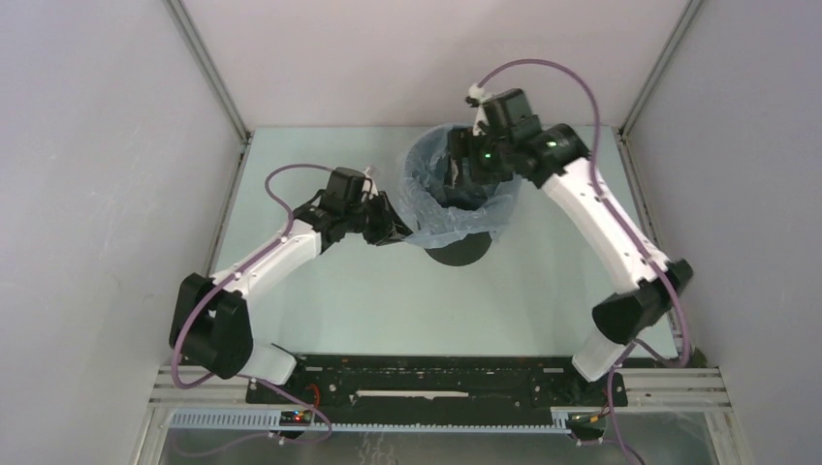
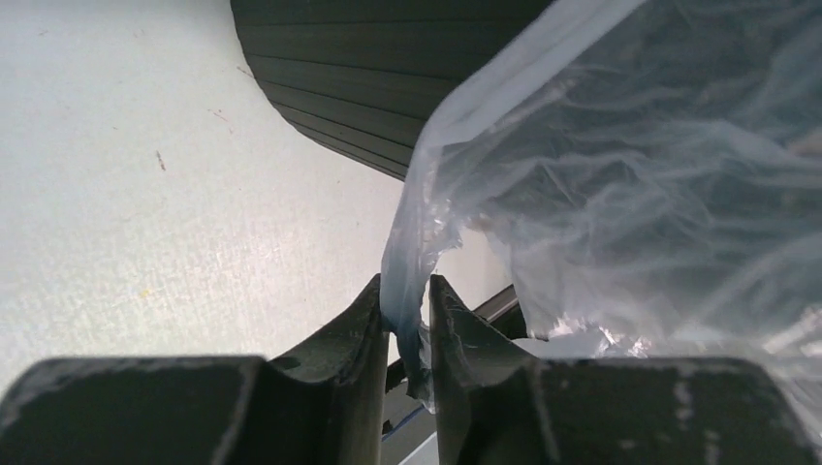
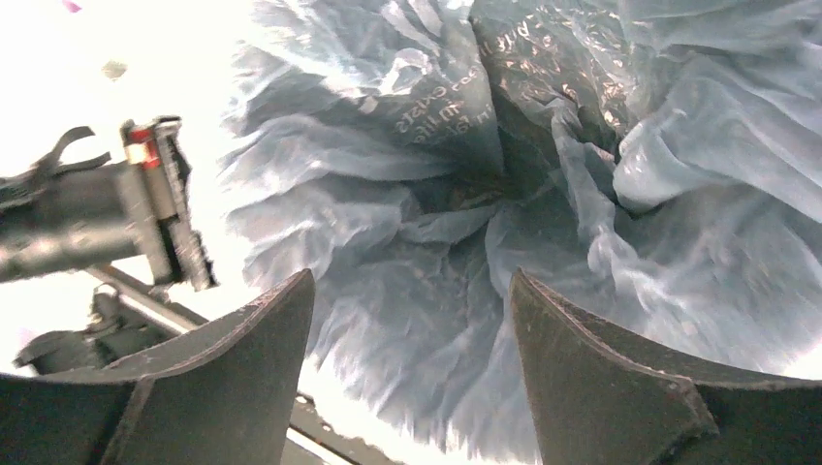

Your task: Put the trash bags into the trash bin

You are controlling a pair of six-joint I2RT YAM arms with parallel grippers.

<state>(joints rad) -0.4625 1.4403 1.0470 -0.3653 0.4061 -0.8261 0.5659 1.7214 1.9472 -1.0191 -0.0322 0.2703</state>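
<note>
The black trash bin [image 1: 458, 254] stands mid-table with the pale blue trash bag [image 1: 456, 211] lining it and folded out over its rim. My left gripper [image 1: 399, 232] is at the bin's left side, low by the hanging bag edge. In the left wrist view the ribbed bin wall [image 2: 368, 77] is above, and a strand of bag [image 2: 630, 174] film runs down between the left gripper's [image 2: 405, 305] jaws. They stand narrowly apart, with light showing beside the film. My right gripper [image 1: 463, 174] hovers over the bin mouth, open. Its wrist view looks down into the crumpled bag [image 3: 465, 194] past the right gripper [image 3: 412, 291].
White walls and metal frame posts [image 1: 208, 68] close the table on three sides. The black rail [image 1: 426, 383] carrying both arm bases runs along the near edge. The left arm's wrist [image 3: 116, 213] shows at the left of the right wrist view.
</note>
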